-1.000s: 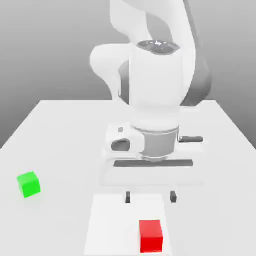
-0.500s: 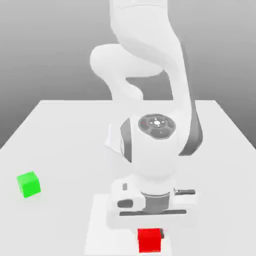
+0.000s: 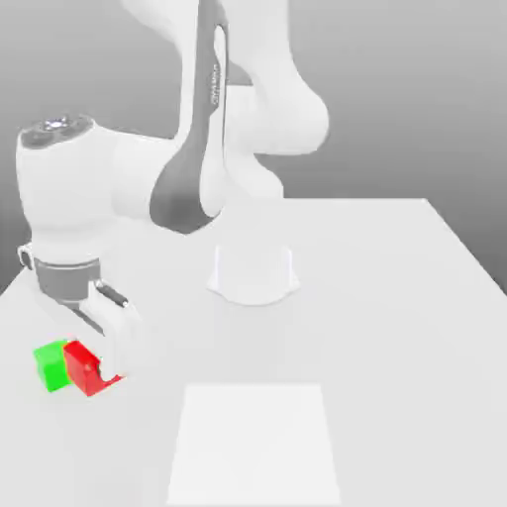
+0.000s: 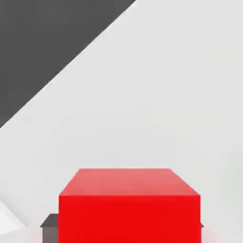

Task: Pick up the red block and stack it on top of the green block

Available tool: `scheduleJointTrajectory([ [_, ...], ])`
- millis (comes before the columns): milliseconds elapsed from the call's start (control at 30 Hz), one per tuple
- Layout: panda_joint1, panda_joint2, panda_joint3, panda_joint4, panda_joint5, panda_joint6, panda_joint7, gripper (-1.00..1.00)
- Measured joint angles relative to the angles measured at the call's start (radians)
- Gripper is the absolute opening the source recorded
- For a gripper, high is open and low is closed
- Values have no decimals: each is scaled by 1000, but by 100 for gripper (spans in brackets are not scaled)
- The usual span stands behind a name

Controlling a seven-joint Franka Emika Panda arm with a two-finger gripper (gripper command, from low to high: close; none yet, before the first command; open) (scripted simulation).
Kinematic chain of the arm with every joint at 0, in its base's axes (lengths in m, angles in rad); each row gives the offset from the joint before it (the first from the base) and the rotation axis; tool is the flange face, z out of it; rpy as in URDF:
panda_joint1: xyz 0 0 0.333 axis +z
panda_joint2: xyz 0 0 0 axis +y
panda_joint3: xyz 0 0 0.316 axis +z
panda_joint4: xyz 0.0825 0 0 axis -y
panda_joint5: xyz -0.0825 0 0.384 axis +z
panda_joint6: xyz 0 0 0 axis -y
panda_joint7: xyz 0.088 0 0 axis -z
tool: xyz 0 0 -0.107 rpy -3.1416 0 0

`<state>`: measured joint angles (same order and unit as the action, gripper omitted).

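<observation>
I have the small bright-red matte cube (image 3: 85, 366) clamped in the jaws.
They are closed tight on its sides, and it hangs at the exterior view's left, just beside the small bright-green matte cube (image 3: 50, 365) on the white table (image 3: 396, 327); whether the cubes touch I cannot tell.

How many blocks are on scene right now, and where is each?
2. The red block is gripped in the hand, right beside the green block, which sits on the table at the exterior view's left. No others visible.
</observation>
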<state>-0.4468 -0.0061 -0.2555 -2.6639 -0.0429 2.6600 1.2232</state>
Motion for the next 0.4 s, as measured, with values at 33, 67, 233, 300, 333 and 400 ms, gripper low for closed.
scheduleJointTrajectory([
  [33,-54,-19,-17,-15,-1,-3,31,-100],
  [67,-88,-36,-30,-30,0,-5,61,-100],
  [233,-126,76,-4,-44,97,116,30,-100],
  [300,-144,143,26,-41,148,177,-6,100],
  [333,-144,143,26,-41,148,177,-6,100],
  [400,-144,143,26,-41,148,177,-6,100],
])
